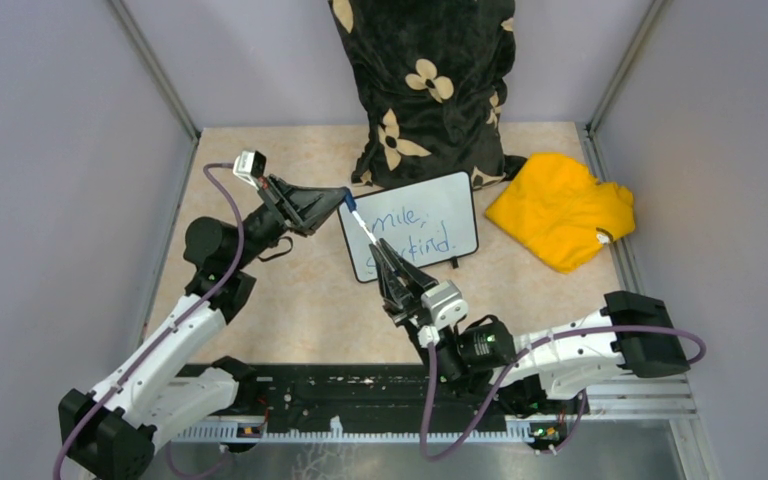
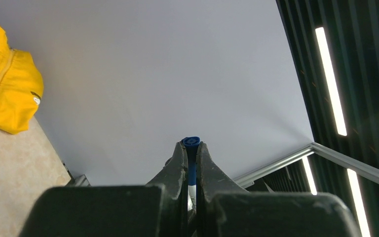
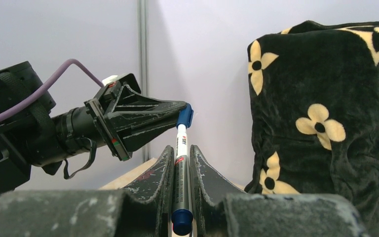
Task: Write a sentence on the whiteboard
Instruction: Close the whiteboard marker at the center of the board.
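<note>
Fingers on both grippers are pinched shut on something. Beyond the right fingertips the black flowered pillow [image 1: 425,90] props the whiteboard [image 1: 457,195], its blue sentence [image 1: 415,232] looking finished. The right gripper [image 3: 181,153] clamps the marker [image 3: 181,170] by its barrel; the left gripper [image 2: 191,148] nips the blue cap [image 2: 191,141] at the far end. Should the arms move off-axis, the cap could jam, or the marker twist and streak the board. The right wrist view and the overhead show cap meeting barrel; only the overhead shows the writing.
</note>
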`<act>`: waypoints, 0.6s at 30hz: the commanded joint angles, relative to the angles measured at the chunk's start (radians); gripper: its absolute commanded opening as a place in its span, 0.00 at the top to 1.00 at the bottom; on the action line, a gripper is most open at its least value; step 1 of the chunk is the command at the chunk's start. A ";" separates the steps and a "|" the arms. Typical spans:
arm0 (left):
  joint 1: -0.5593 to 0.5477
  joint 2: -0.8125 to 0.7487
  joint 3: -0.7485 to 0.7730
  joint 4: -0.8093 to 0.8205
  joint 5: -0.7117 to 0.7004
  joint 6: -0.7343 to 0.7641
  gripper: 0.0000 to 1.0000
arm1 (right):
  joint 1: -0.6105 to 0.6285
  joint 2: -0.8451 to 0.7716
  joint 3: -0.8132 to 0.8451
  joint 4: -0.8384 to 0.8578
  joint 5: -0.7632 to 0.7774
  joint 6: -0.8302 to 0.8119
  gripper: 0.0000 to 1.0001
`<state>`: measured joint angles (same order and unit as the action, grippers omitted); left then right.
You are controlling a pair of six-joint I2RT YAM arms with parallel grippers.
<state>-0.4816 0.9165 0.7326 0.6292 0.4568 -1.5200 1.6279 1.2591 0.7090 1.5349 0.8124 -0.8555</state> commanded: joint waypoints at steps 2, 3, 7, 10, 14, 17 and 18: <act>-0.028 0.017 -0.012 0.104 0.015 -0.075 1.00 | -0.011 0.024 0.064 0.185 -0.020 0.000 1.00; -0.034 0.023 -0.012 0.114 0.012 -0.081 1.00 | -0.015 0.030 0.069 0.186 -0.024 0.005 1.00; -0.056 0.037 0.004 0.130 0.003 -0.086 1.00 | -0.032 0.049 0.096 0.185 -0.034 0.019 1.00; -0.065 0.037 0.006 0.136 -0.007 -0.085 1.00 | -0.044 0.058 0.115 0.186 -0.042 0.024 1.00; -0.080 0.020 -0.013 0.156 -0.043 -0.085 1.00 | -0.067 0.068 0.140 0.186 -0.034 0.035 1.00; -0.095 0.010 -0.029 0.174 -0.075 -0.084 1.00 | -0.082 0.082 0.157 0.186 -0.025 0.046 1.00; -0.096 0.011 -0.029 0.179 -0.081 -0.082 1.00 | -0.084 0.084 0.162 0.186 -0.023 0.049 1.00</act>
<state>-0.5377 0.9512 0.7200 0.7380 0.3431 -1.6009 1.5749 1.3205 0.8070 1.5406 0.8059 -0.8444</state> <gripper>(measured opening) 0.028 0.123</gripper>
